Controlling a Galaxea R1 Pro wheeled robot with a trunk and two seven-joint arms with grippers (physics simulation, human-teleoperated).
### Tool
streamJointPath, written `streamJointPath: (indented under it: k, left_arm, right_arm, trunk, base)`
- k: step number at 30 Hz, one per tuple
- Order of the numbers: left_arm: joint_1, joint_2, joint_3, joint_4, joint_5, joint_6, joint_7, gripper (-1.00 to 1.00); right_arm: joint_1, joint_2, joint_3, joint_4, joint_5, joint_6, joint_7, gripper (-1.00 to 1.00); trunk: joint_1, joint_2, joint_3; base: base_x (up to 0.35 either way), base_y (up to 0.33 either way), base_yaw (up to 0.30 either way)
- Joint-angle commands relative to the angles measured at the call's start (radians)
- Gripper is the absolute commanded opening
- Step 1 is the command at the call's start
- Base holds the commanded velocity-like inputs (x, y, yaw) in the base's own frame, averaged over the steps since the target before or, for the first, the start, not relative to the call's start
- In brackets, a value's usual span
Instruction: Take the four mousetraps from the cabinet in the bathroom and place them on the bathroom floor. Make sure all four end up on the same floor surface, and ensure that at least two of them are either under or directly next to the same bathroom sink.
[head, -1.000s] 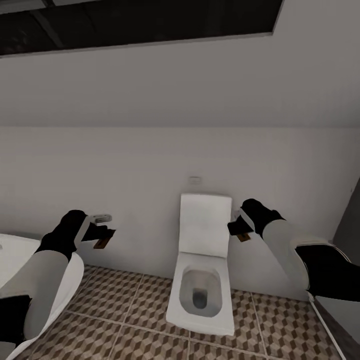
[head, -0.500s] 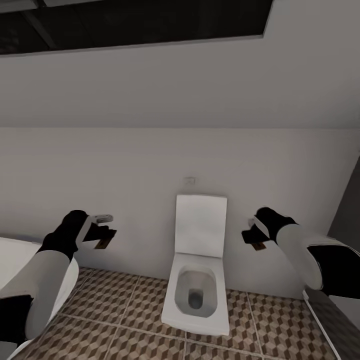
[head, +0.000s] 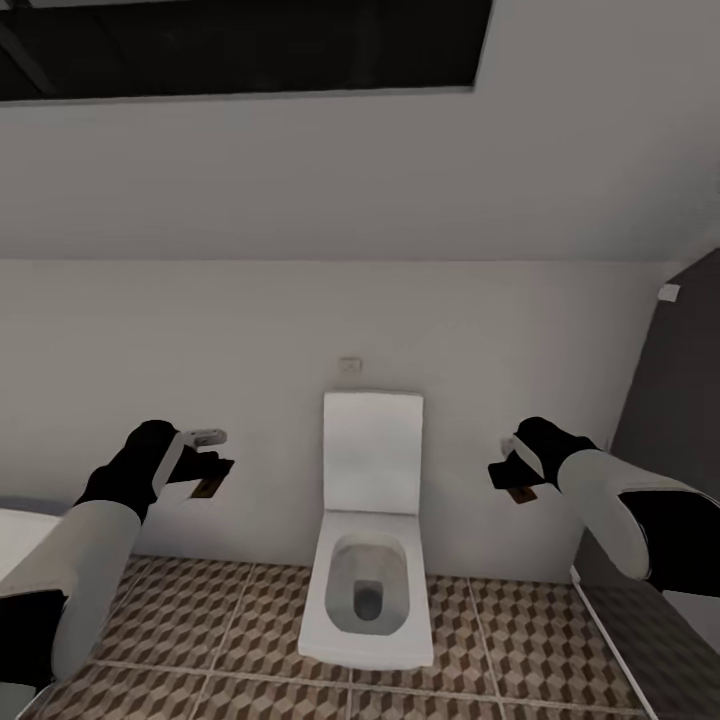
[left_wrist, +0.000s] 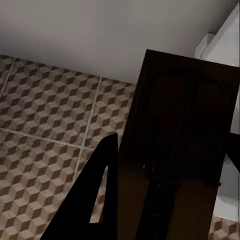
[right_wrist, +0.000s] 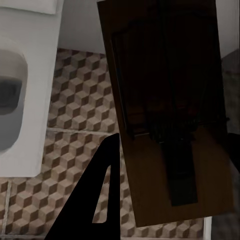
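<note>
Still both grippers (head: 212, 476) (head: 510, 482) pinch mousetraps (head: 207, 488) (head: 520, 494); view swung right

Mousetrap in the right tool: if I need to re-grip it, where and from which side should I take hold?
Probably by the bare wooden end of the small flat brown wooden mousetrap, the way the right tool has it now: from the board's short end, fingers pinching its long side edges. The dark metal wire frame covers the far half, so staying on the plain wood keeps the fingers clear of it.
</note>
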Motion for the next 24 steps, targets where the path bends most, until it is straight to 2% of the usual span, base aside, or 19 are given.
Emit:
streamJointPath:
  k: [1, 9, 14, 17, 24]
  left_arm:
    - [0.000, 0.000, 0.002, -0.001, 0.003, 0.005, -0.001, -1.00]
    - [0.000, 0.000, 0.003, 0.004, 0.003, -0.004, -0.001, -1.00]
    - [0.000, 0.000, 0.002, 0.028, 0.003, -0.020, -0.001, -1.00]
    - [0.000, 0.000, 0.002, 0.061, 0.002, -0.048, -0.001, -1.00]
    - [0.000, 0.007, 0.001, 0.191, 0.000, -0.179, 0.000, -1.00]
  right_arm:
    - [0.000, 0.000, 0.008, -0.002, 0.007, 0.004, 0.010, -1.00]
    - [0.000, -0.001, 0.008, -0.001, 0.006, 0.004, 0.010, -1.00]
    - [0.000, 0.000, 0.008, 0.001, 0.006, 0.003, 0.010, -1.00]
    - [0.001, 0.000, 0.008, 0.005, 0.006, -0.004, 0.010, -1.00]
    - [0.058, 0.011, 0.008, 0.009, 0.004, -0.102, 0.011, -1.00]
  trunk:
    - [0.000, -0.001, 0.000]
    - [0.000, -0.001, 0.008]
    - [0.000, -0.001, 0.010]
    - [0.000, -0.001, 0.010]
    - [0.000, -0.001, 0.010]
  base:
    - [0.000, 0.000, -0.198]
    - [0.000, 0.000, -0.186]
    - [0.000, 0.000, -0.065]
    - [0.000, 0.000, -0.016]
    - [0.000, 0.000, -0.004]
